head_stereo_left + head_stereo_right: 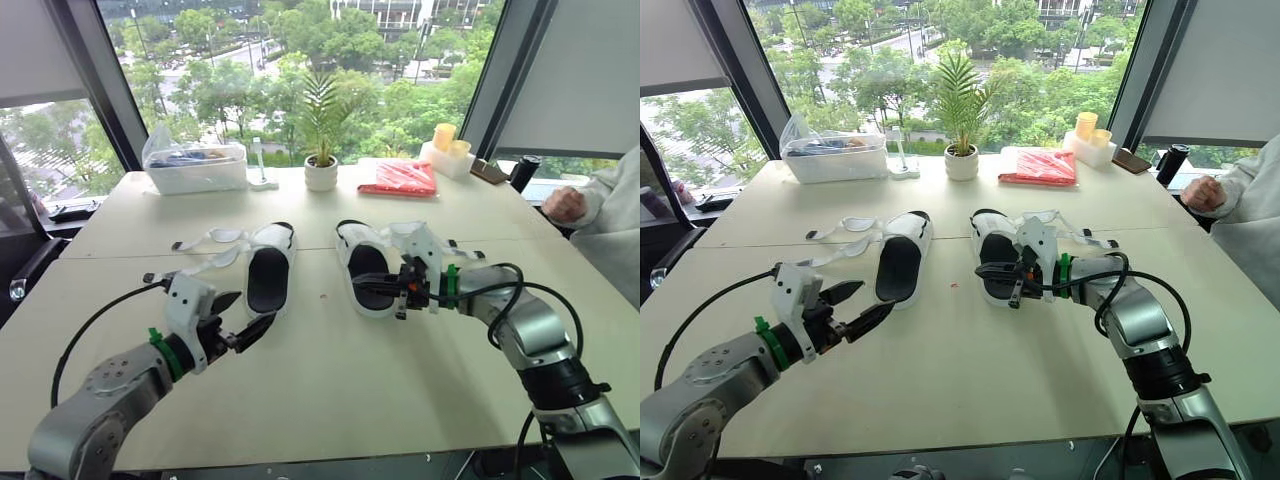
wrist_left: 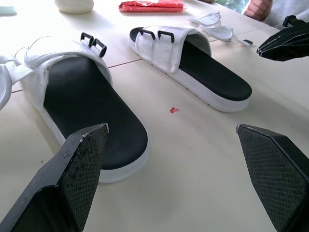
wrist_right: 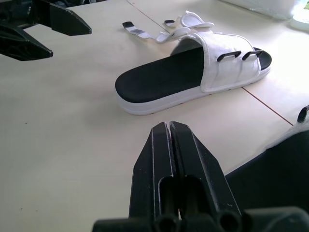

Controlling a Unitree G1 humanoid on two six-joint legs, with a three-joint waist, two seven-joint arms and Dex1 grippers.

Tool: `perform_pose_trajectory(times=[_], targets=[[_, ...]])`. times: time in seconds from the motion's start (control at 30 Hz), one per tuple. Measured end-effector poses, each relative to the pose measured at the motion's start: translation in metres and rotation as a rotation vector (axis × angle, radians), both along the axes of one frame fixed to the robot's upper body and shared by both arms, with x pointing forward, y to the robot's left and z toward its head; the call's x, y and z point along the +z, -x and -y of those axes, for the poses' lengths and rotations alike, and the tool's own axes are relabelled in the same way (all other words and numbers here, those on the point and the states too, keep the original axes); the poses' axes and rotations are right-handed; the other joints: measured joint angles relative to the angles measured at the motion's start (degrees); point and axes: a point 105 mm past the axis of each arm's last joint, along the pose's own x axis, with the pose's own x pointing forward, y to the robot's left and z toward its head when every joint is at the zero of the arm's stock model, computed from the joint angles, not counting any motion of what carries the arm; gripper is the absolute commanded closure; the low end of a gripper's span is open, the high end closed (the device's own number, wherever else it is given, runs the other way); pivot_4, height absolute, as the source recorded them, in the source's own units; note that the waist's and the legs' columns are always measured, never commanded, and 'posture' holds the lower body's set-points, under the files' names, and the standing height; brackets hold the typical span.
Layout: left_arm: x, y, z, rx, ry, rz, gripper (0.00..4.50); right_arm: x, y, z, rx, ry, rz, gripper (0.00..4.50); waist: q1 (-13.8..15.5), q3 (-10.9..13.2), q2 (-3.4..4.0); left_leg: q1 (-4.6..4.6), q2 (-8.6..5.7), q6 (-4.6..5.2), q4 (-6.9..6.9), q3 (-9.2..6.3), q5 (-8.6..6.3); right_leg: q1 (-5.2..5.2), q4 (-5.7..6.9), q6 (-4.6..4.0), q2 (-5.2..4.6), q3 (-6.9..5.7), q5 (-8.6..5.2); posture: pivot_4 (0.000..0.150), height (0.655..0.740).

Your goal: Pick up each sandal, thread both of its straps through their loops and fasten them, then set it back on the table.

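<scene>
Table (image 1: 330, 400) first, both sandals flat on it. Just ahead of the wide-spread left gripper (image 1: 255, 307), heel of the left sandal (image 1: 268, 275), left straps (image 1: 215, 240) trailing loose beyond. Close under the right gripper (image 3: 170, 128), pinched tight on nothing, footbed of the right sandal (image 1: 368, 270), right straps (image 2: 212, 21) unthreaded too. Between the left fingers (image 2: 79, 159) and that sandal, a red speck (image 2: 174, 110).
</scene>
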Motion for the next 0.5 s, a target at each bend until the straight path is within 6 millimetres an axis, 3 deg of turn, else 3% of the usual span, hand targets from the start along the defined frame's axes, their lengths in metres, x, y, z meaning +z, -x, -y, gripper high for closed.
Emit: perform_pose_trajectory(times=[0.5], targets=[[-0.0007,-0.0005,0.0052,-0.01,0.034,-0.003,0.1,-0.0023,-0.0066,0.0057,-0.043,0.034,0.038,4.5,0.0,0.0,-0.01,0.0,0.0,0.0,0.0,0.0,0.0,-0.01,0.0,0.0,0.0,0.0,0.0,0.15,0.74]])
